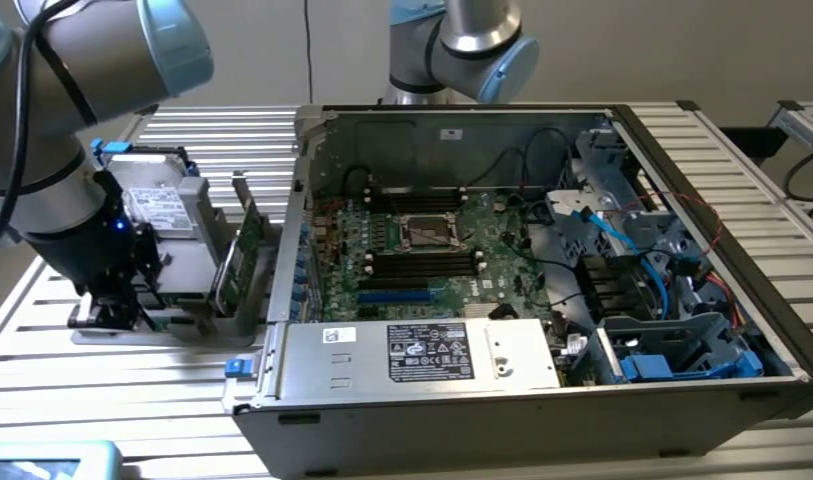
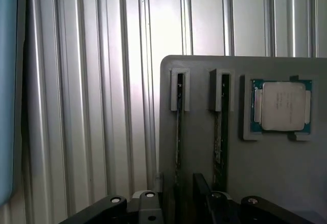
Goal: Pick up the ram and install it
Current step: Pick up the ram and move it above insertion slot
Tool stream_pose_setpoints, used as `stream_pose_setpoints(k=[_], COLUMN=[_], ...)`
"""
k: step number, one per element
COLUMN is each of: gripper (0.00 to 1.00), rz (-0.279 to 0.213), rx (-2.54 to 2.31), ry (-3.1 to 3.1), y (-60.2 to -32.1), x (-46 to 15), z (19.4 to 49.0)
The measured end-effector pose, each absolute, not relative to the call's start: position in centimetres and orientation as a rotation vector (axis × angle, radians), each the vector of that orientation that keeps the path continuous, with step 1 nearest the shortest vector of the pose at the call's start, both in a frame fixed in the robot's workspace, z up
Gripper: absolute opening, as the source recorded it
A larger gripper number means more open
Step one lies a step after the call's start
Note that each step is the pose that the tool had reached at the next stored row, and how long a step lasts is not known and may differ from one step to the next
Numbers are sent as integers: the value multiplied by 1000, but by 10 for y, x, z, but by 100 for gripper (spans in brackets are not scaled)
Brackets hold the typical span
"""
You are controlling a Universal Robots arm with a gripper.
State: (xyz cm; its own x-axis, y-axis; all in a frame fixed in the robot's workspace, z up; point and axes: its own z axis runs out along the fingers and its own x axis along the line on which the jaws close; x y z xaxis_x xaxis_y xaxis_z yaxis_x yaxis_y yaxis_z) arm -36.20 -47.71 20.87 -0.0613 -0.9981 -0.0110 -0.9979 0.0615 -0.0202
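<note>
Ram (image 2: 179, 132) stands edge-up in tray (image 2: 286, 183), gripper (image 2: 183, 203) spread astride it.

Nothing here can be read. The black label (image 1: 429, 352) on the power supply (image 1: 513, 352) carries print and logos I can't make out. The white sticker (image 1: 337, 335) beside it and the CPU (image 2: 281, 105) lid markings are illegible too.

Open computer case (image 1: 673, 395) on slatted aluminium table (image 1: 113, 400). Inside: green motherboard (image 1: 506, 255), CPU socket (image 1: 430, 232) mid-board, labelled power supply (image 1: 426, 352) along near wall, blue cables (image 1: 604, 235) toward exterior view's right. Grey holder tray (image 2: 276, 173) beside case, on exterior view's left; processor chip (image 2: 282, 105) seated in tray recess.
</note>
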Motion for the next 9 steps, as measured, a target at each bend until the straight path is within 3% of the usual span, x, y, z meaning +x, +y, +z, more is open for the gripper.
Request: stream_pose_setpoints(k=[9], gripper=[36], rz=[-10], rx=[-2137], ry=[2273], y=[-474], x=[-363], z=[202])
